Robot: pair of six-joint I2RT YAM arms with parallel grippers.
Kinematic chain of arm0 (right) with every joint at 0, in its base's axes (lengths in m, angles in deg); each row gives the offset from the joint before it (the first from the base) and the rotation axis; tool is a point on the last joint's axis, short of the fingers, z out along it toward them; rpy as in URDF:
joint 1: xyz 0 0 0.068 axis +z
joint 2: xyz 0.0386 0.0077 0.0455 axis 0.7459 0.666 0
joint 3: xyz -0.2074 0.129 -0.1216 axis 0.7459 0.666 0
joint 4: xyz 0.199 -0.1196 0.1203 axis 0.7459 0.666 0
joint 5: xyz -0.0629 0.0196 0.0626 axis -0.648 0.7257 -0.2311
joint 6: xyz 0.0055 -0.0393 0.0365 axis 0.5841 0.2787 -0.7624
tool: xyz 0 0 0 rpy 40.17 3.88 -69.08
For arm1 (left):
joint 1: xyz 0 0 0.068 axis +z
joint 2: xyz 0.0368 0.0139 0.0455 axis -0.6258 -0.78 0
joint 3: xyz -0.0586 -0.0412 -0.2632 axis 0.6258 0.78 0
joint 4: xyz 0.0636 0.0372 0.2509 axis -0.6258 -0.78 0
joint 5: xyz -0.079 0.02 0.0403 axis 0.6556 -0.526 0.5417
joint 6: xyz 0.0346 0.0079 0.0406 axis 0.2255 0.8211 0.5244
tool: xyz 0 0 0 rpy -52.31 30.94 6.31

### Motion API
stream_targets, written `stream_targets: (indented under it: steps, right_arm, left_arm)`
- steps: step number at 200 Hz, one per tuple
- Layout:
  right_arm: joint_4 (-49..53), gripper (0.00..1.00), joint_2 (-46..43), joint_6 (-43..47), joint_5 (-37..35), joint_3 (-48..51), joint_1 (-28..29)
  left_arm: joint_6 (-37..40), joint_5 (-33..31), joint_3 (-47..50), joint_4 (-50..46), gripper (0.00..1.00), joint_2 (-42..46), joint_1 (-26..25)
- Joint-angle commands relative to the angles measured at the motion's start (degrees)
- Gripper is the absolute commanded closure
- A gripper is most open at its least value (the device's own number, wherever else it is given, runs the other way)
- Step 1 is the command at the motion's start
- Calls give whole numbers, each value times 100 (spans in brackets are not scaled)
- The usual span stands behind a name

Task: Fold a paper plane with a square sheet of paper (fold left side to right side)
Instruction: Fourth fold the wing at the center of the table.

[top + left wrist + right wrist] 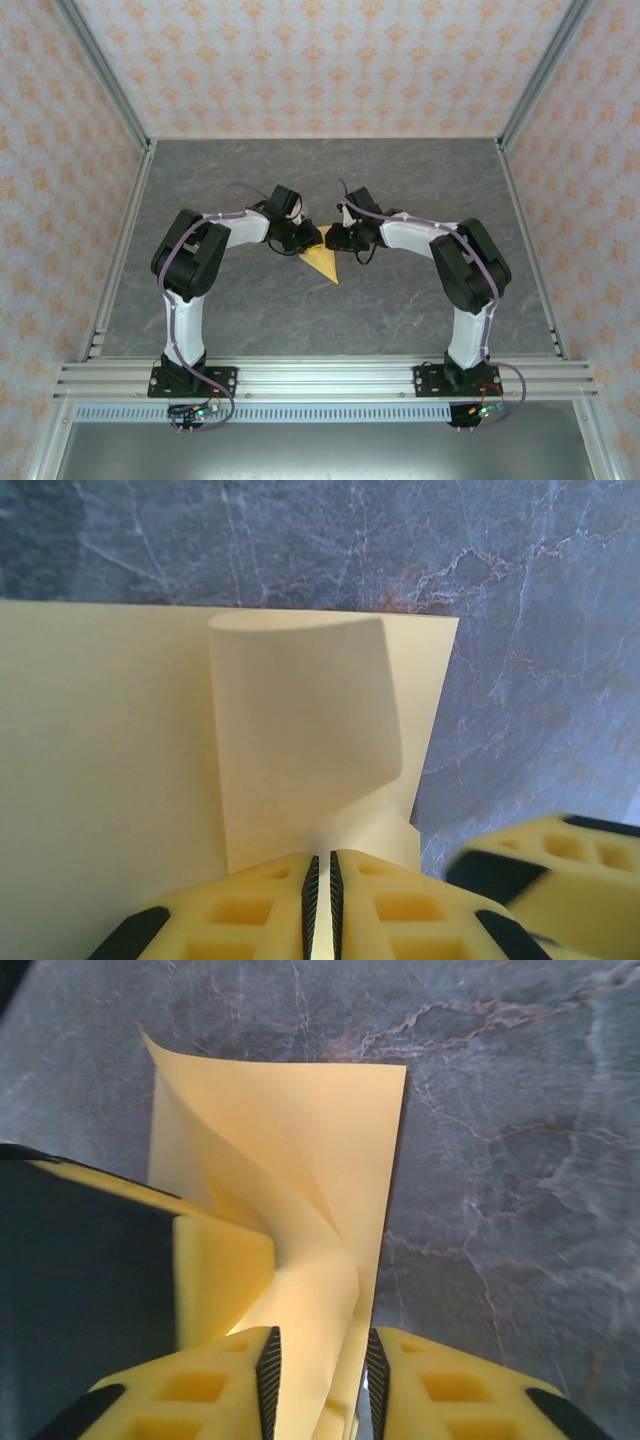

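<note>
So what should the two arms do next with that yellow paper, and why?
Probably draw the right gripper back off the square sheet of paper: its jaws stand apart around the sheet, while the left gripper pinches the curled flap shut.

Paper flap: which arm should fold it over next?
Probably the right: the left gripper already pinches the curled flap of the paper, while the right gripper has jaws apart around it.

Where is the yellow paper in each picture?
Top view: the yellow paper is a small pointed shape at mid-table.
Left wrist view: it covers the left and middle, with a flap curling up from the left gripper.
Right wrist view: it rises up the middle, out of the right gripper.
Shared landmark: the grey marbled table underneath.
</note>
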State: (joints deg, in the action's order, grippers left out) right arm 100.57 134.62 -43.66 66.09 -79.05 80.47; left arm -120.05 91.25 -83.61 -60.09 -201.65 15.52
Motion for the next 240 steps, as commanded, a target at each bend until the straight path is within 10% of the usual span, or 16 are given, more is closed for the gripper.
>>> stream_targets:
  steps: [1, 76, 240]
  right_arm:
    - [367, 65, -598, 98, -196, -77, 22]
    - [-126, 72, -690, -771, 1874, 521, 167]
    - [903, 73, -15, -246, 1086, 422, 354]
  left_arm:
    - [86, -348, 259, -399, 85, -206, -23]
    - [77, -369, 249, -402, 85, -183, -20]
    - [112, -372, 262, -426, 85, -177, -20]
